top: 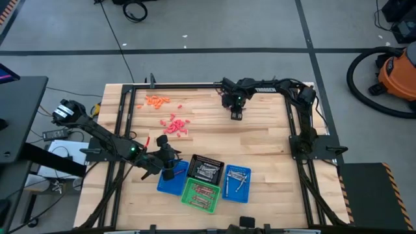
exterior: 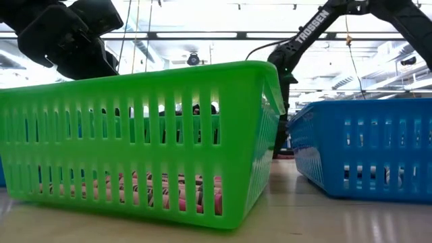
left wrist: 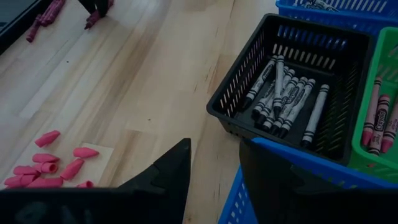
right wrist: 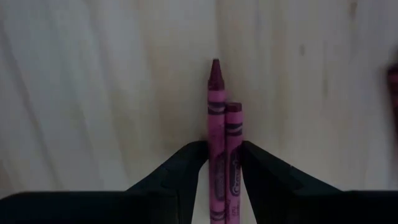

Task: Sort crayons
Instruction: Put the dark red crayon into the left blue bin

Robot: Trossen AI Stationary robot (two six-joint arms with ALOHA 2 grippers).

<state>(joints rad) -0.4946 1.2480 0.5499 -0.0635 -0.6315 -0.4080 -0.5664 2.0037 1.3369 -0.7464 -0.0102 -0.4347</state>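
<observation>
My right gripper [right wrist: 224, 147] hangs over the far middle of the table [top: 260, 140], where the high view also shows the right gripper [top: 236, 114]. It is shut on two dark maroon crayons [right wrist: 216, 118]. My left gripper [left wrist: 214, 152] stands open and empty above the rim of a blue basket [top: 170, 182] at the near left. Loose reddish erasers [top: 175, 125] and orange ones [top: 156, 101] lie on the wood at the far left. Silvery-grey crayons [left wrist: 283, 96] lie in the black basket [top: 205, 170], and reddish ones [left wrist: 376, 121] in the green basket [top: 199, 194]. My right gripper pinches the two maroon crayons side by side between its two fingers [right wrist: 186, 165], coming from above and pointing down. One crayon's pointed tip [right wrist: 216, 67] and the other's flat end [right wrist: 234, 107] reach out past the fingertips. Whether they touch the wood cannot be told.
A second blue basket [top: 237, 182] stands right of the black one, with a few crayons in it. In the low view the green basket [exterior: 135, 135] and a blue basket [exterior: 364, 148] fill the foreground. Bare wood lies between the loose erasers and the baskets.
</observation>
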